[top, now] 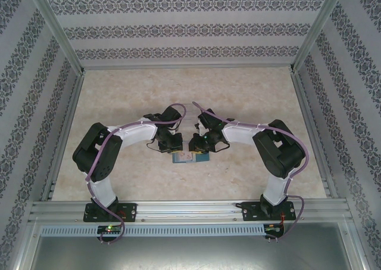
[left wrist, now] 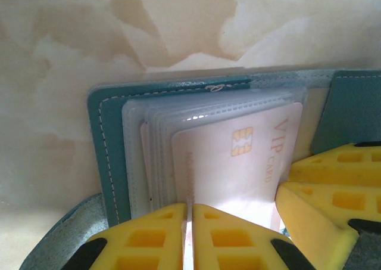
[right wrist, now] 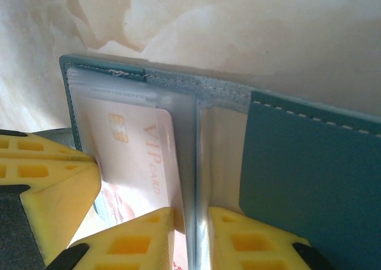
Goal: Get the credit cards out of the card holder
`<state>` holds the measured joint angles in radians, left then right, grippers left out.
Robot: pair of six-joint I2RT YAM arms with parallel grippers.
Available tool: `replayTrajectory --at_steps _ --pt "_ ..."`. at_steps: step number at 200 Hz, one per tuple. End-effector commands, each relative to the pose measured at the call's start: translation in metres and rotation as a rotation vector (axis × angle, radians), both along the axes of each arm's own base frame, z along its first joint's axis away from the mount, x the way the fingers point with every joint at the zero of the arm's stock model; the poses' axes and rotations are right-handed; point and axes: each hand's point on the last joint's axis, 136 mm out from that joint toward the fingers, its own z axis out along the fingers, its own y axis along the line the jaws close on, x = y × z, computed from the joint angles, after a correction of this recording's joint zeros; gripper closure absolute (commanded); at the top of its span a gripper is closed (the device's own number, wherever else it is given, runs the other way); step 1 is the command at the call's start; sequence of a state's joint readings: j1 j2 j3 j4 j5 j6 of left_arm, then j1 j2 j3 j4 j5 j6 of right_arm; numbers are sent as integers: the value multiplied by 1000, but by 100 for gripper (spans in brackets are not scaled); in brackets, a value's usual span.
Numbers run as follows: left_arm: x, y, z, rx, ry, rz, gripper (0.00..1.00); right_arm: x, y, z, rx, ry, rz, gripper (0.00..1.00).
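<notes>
A pale marbled table [top: 119, 103] is seen, enclosed by patterned walls [top: 190, 25]. The left arm [top: 104, 157] and the right arm [top: 280, 151] are bent inward, so that their wrists are brought close together over the middle of the table. The teal holder [top: 190, 158] is found there, laid open on the table between the two grippers. In the left wrist view the holder [left wrist: 110, 139] is shown with clear sleeves [left wrist: 143, 121] stacked on its left half, and a pale card [left wrist: 238, 157] marked VIP is lodged in the top sleeve. The left gripper [left wrist: 189, 234] is closed to a thin slit at the card's near edge; whether anything is pinched cannot be told. The right gripper [right wrist: 190, 222] is set with its jaws narrowly apart around a clear sleeve leaf at the fold of the holder [right wrist: 309, 180], just beside the card [right wrist: 143, 157]; whether that leaf is gripped cannot be told.
</notes>
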<state>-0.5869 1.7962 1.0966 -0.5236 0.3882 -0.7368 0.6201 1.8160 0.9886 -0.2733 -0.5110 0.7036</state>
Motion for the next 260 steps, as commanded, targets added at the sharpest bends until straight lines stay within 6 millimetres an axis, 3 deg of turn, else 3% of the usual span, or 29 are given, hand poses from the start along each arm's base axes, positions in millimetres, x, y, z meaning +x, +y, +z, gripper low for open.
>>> replayTrajectory --at_steps 1,128,166,210,260 --pt "-7 11 -11 51 38 -7 89 -2 -7 -8 -63 2 1 80" --pt "-3 20 2 104 1 -10 87 0 -12 6 -21 -14 -24 88" --pt "1 18 13 89 -23 -6 81 2 -3 21 54 -40 -11 85" --pt "1 16 11 81 -15 -13 84 2 11 37 130 -56 16 82" --pt "-3 17 3 90 8 -15 85 -2 22 30 140 -26 43 74"
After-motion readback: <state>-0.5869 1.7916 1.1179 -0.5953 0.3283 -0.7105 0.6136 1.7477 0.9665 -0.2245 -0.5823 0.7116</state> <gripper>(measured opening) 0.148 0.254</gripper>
